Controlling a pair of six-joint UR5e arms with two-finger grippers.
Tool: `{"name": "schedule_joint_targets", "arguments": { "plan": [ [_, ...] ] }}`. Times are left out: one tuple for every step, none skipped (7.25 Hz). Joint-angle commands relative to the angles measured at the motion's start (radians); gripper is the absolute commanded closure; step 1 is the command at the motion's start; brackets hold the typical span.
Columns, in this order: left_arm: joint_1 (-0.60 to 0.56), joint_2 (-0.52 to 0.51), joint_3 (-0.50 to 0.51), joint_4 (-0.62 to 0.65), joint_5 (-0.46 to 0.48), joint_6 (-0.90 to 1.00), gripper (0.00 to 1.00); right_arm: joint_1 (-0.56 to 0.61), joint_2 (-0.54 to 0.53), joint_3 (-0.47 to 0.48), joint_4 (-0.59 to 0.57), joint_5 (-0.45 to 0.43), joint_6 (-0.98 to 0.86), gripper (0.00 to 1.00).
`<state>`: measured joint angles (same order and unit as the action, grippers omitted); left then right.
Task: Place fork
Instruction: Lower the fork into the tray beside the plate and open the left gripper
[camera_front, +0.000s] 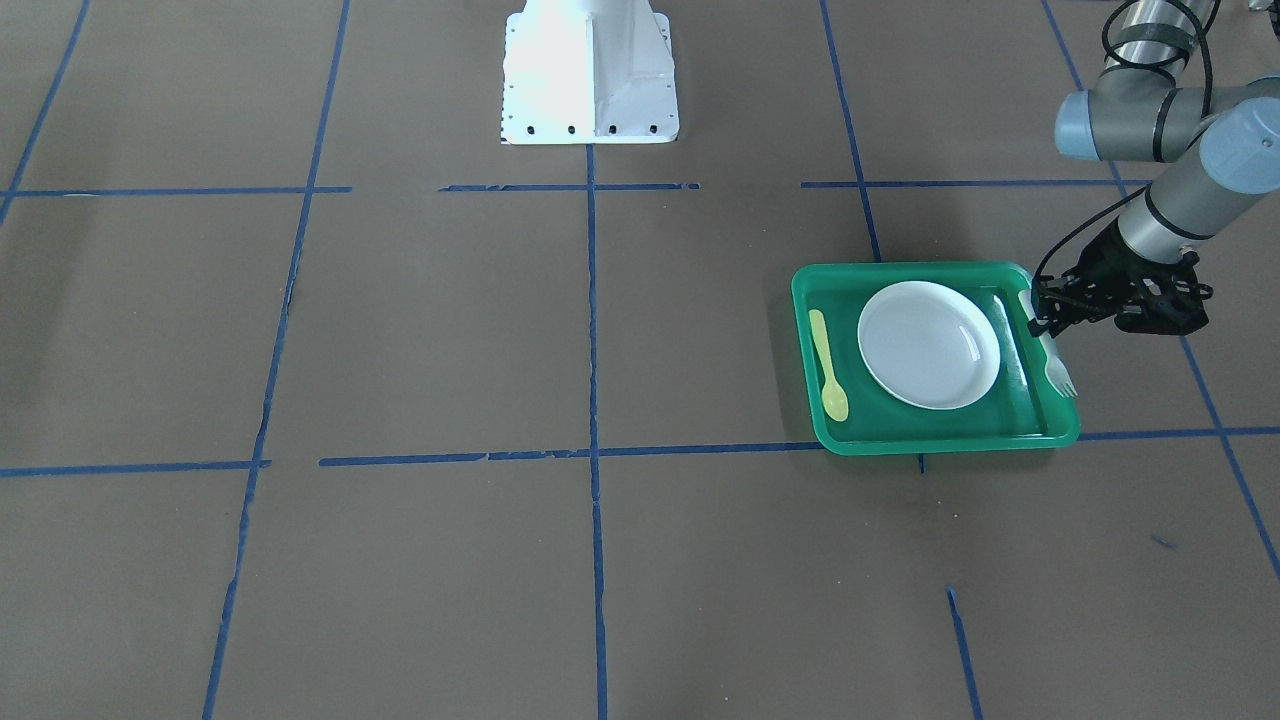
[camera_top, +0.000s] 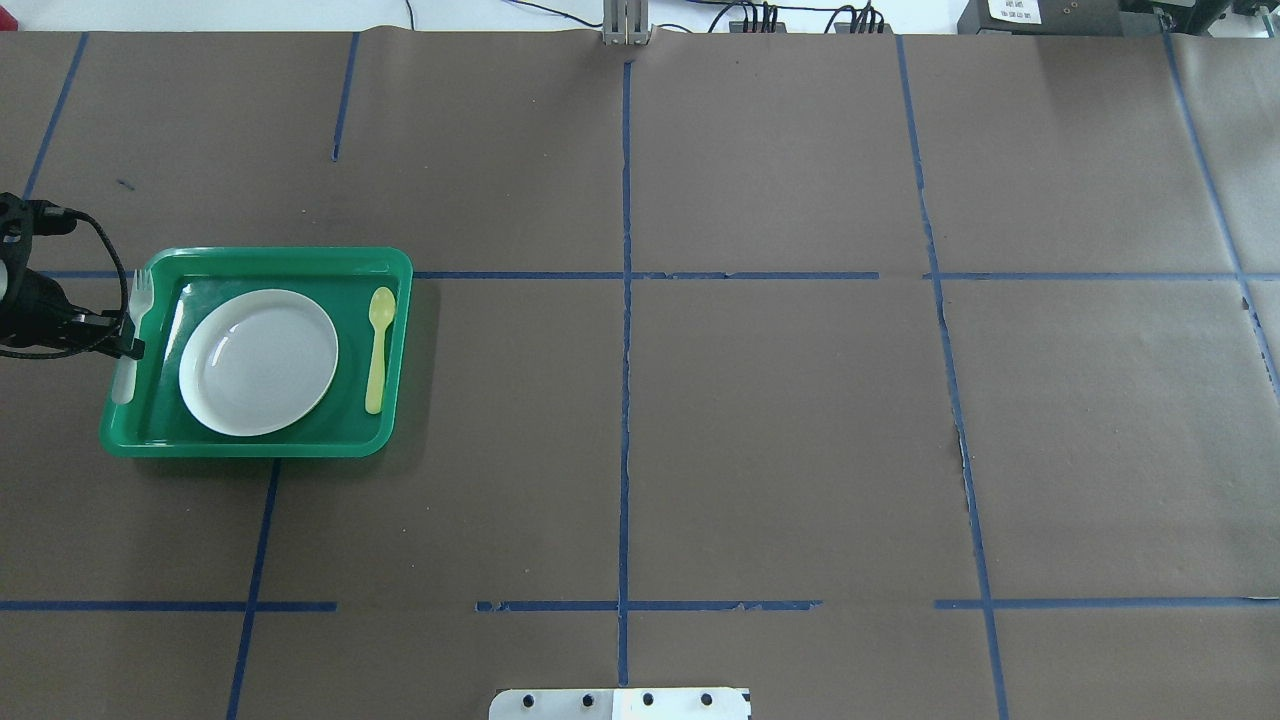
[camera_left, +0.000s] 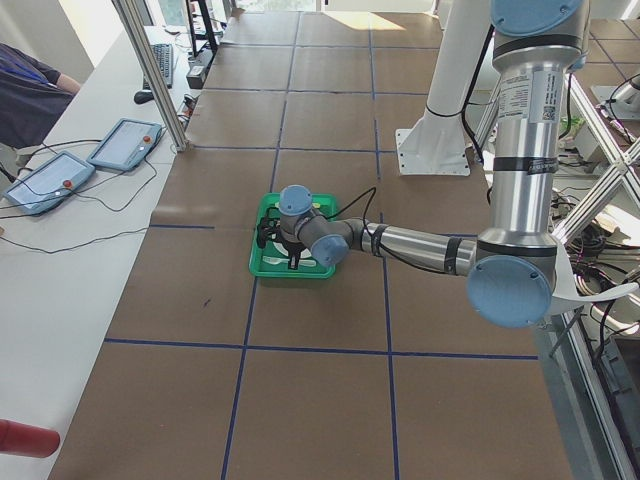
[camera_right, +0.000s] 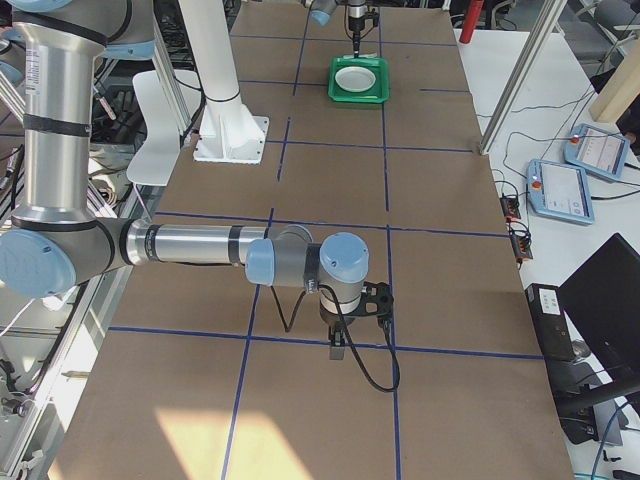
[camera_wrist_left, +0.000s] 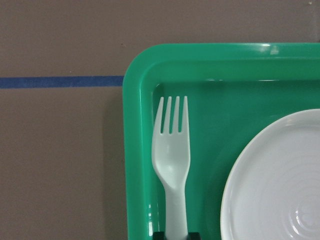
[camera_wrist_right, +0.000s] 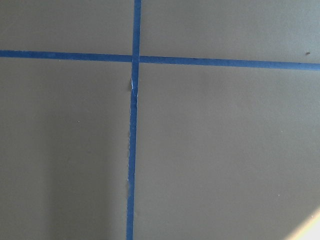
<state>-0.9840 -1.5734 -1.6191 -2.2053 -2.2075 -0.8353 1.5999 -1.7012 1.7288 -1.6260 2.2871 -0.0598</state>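
Observation:
The pale whitish fork is held by its handle in my left gripper, which is shut on it. Its tines point away from the wrist. It hangs along the left inner side of the green tray, beside the white plate. In the overhead view the fork lies over the tray's left rim, with my left gripper at its middle. A yellow-green spoon lies on the other side of the plate. My right gripper shows only in the exterior right view; I cannot tell its state.
The table is brown paper with a grid of blue tape lines. The robot's white base stands at the near middle edge. The right arm hangs low over the table's right end, above a tape crossing. Tablets lie on the side bench.

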Motion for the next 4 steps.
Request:
{"name": "schedule_joint_targets", "arguments": {
  "plan": [
    [0.002,-0.007,0.005,-0.002,-0.001,-0.013,0.52,0.000,0.000,0.000,0.000,0.000,0.000,0.00],
    [0.002,-0.007,0.004,-0.004,-0.001,-0.013,0.01,0.000,0.000,0.000,0.000,0.000,0.000,0.00],
    [0.002,-0.008,0.008,-0.004,-0.001,-0.008,0.00,0.000,0.000,0.000,0.000,0.000,0.000,0.00],
    [0.002,-0.007,0.002,0.001,-0.001,-0.002,0.00,0.000,0.000,0.000,0.000,0.000,0.000,0.00]
  ]
}}
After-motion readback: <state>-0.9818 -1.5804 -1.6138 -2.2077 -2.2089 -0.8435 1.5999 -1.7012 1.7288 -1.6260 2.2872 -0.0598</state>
